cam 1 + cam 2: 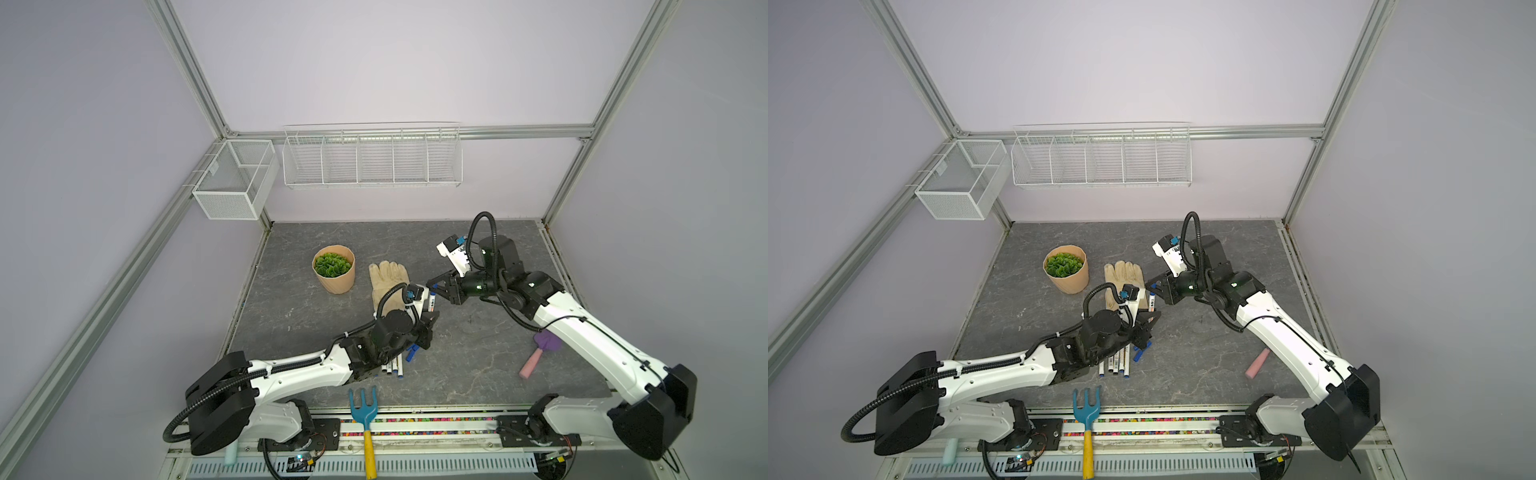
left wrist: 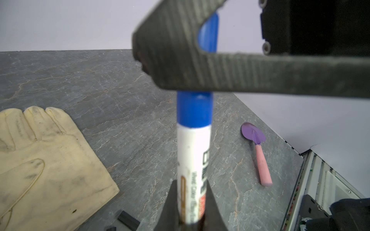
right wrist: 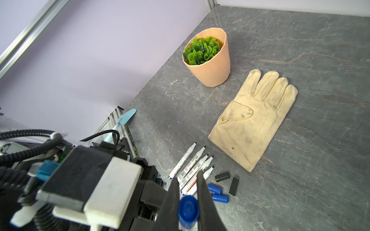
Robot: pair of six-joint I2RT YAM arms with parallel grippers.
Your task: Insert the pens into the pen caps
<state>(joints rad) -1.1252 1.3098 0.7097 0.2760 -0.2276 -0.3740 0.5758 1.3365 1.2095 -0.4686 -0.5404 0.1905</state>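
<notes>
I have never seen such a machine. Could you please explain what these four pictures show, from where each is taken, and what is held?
This is a robot with two arms, each ending in a two-finger gripper. Two pictures look down on the whole grey table; two come from cameras on the wrists. The left gripper is shut on a white pen. The right gripper is shut on the blue cap on that pen's end. On the table lie five uncapped pens, two loose blue caps, two black caps, a glove, a potted plant and a purple trowel. A blue hand rake lies at the front edge.
</notes>
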